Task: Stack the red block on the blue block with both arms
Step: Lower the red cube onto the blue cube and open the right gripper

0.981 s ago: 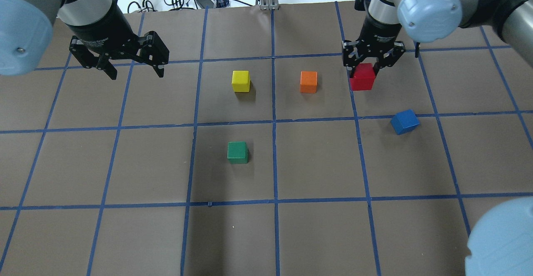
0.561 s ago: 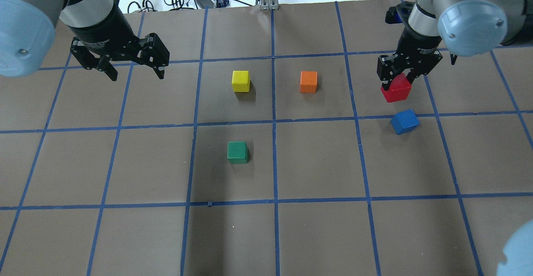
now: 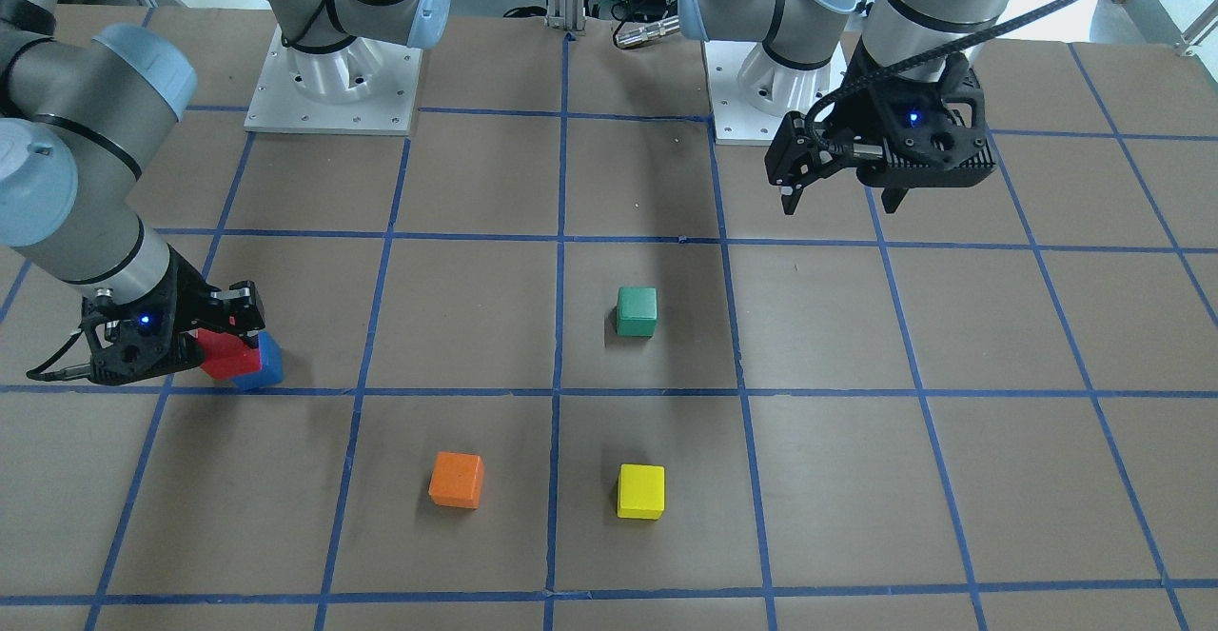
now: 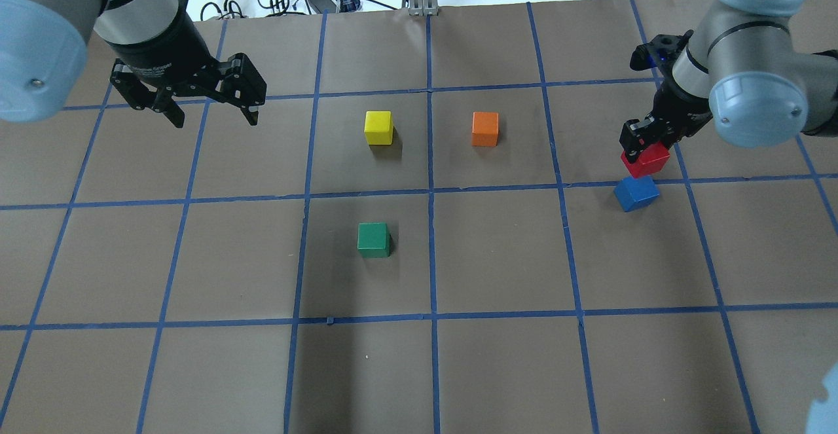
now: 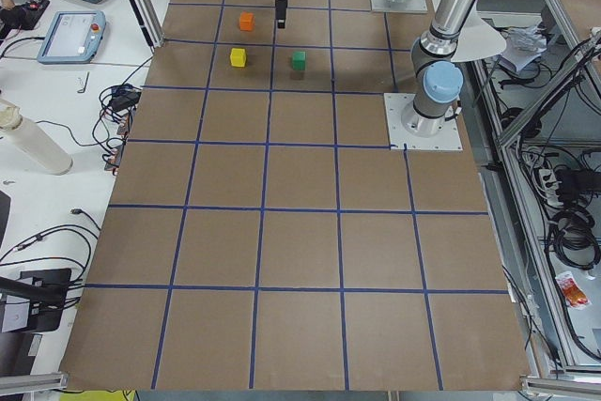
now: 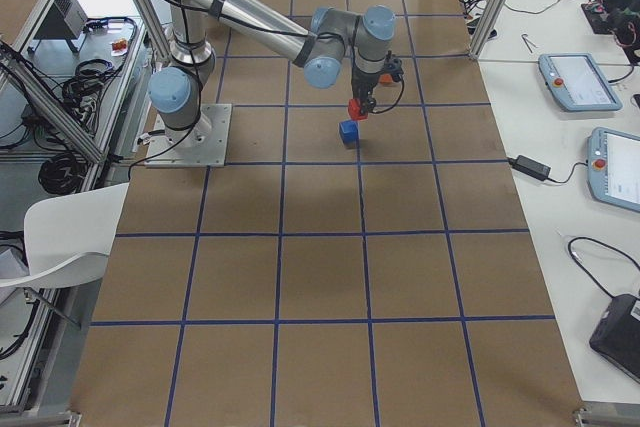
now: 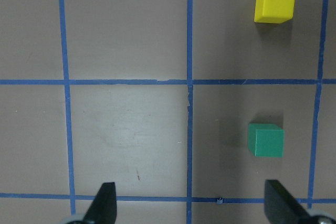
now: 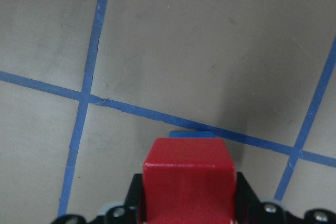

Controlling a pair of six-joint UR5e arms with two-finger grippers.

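Bright, even light falls from above: the green block (image 4: pixel 373 239) throws only a short, soft shadow on the table (image 4: pixel 497 257). In the left wrist view a pale sheen washes the table's middle (mildly; the tape lines (image 7: pixel 189 35) stay crisp). The red block (image 8: pixel 189 179), very near the right wrist lens, looks soft-edged, a dim shadow beside it. The left arm's joint cap (image 4: pixel 33 41) blurs at the overhead view's edge.

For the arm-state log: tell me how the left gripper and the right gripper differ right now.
The left gripper is open and empty; the right gripper is shut on the red block. The left gripper hangs over bare table, apart from the yellow and green blocks; the right gripper holds its load close above the blue block. Both are black, two-fingered and point down.
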